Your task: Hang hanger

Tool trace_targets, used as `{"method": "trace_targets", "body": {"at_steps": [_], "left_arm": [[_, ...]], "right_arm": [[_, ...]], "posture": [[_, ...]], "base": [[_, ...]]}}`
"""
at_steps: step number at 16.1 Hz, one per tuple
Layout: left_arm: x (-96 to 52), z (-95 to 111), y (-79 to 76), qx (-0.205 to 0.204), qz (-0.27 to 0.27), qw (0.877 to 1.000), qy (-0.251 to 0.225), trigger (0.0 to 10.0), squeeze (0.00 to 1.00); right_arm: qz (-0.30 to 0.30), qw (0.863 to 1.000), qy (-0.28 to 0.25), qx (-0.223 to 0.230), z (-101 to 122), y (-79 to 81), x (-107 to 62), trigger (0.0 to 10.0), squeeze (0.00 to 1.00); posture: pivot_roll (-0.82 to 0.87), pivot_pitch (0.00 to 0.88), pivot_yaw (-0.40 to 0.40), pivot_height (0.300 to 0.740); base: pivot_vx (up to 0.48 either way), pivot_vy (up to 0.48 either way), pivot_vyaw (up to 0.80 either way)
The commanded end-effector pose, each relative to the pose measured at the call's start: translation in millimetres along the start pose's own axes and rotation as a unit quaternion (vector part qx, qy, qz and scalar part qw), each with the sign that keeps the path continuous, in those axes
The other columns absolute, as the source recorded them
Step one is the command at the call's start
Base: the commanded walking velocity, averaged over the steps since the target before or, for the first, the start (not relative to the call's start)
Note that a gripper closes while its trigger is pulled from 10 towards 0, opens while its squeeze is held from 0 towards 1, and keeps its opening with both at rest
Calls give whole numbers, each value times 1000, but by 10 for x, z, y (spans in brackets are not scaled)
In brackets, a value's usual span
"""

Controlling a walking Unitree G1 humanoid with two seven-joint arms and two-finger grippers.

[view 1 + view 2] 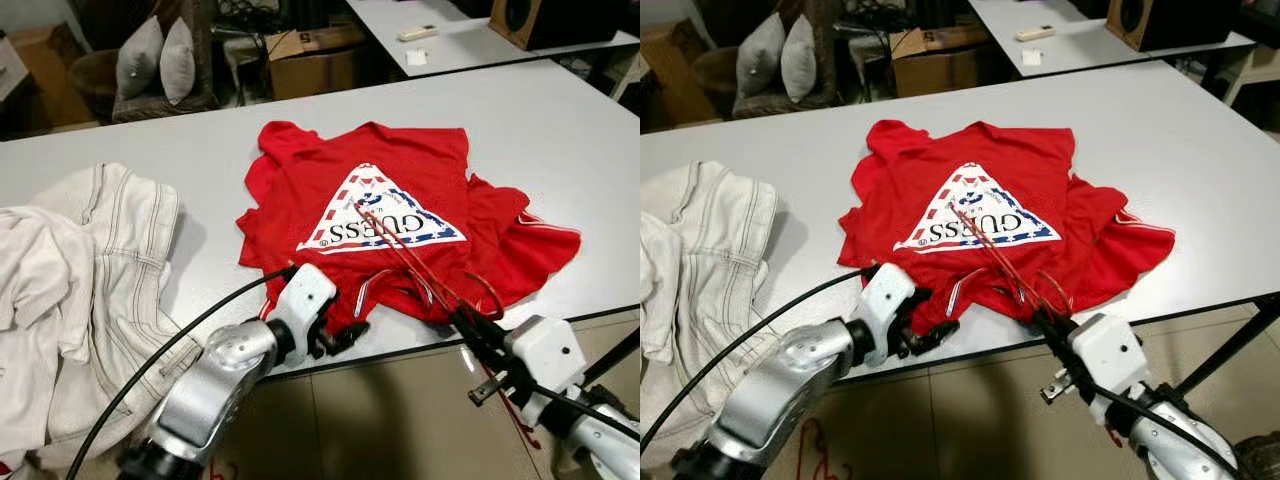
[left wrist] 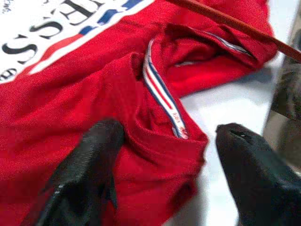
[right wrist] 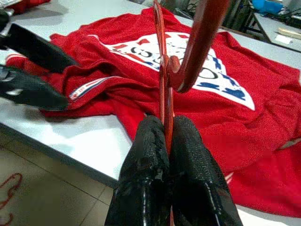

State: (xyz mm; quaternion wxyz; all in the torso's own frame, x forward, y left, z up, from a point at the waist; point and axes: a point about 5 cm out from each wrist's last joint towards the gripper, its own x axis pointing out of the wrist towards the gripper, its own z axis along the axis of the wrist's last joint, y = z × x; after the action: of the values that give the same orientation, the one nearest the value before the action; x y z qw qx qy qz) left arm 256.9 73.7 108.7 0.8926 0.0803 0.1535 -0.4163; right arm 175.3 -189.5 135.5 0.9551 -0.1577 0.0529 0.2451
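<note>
Printed across a white triangle on the red T-shirt [image 1: 400,190], upside down from the head camera: "GUESS", framed by red and blue striped bands; small lettering on the striped neck tape [image 2: 162,92] too blurred to read. At centre of the left eye frame, spread crumpled on the white table [image 1: 560,130], collar toward the near edge. Thin red wire hanger [image 1: 410,262] lying slantwise over the logo, running down to lower right, curved hook [image 3: 200,42] thick and glossy in the right wrist view. Pinched tight on the hanger's wire, fingers pressed together at the table's near edge: right gripper [image 3: 168,141]. Spread wide at the collar fold in lower centre, one finger [image 2: 89,165] on the red cloth and the other over bare table, grasping nothing: left gripper [image 1: 345,335]. Heaped at the left of the frame: white jeans [image 1: 90,280]. Upper left beyond the table: two grey cushions [image 1: 158,55].
</note>
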Motion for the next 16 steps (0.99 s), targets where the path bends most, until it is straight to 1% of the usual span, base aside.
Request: {"method": "trace_targets", "body": {"at_steps": [1,2,4,10,13,16], "left_arm": [[-5,-8,45,6,17,1000,4,1608,0],[-7,6,45,2,15,1000,-2,0,0],[-42,26,59,-4,13,1000,-11,0,0],[-95,12,107,-5,26,1000,-8,0,0],[-93,-21,162,-3,41,999,3,0,0],[-95,-26,223,-3,63,998,6,0,0]], "right_arm": [[1,1000,-4,-3,35,14,6,10000,0],[0,1000,-4,-3,36,12,5,10000,0],[0,1000,-3,-4,23,11,10,10000,0],[6,1000,-5,-8,27,0,38,10000,0],[11,1000,-8,-8,27,13,51,10000,0],[11,1000,-12,-13,50,-23,41,10000,0]], "posture": [[-17,75,123,740],[-15,73,121,740],[-6,68,113,740],[0,66,110,740],[6,67,108,740],[6,65,110,740]], "base": [[0,0,0],[0,0,0],[0,0,0],[0,0,0],[0,0,0],[0,0,0]]}}
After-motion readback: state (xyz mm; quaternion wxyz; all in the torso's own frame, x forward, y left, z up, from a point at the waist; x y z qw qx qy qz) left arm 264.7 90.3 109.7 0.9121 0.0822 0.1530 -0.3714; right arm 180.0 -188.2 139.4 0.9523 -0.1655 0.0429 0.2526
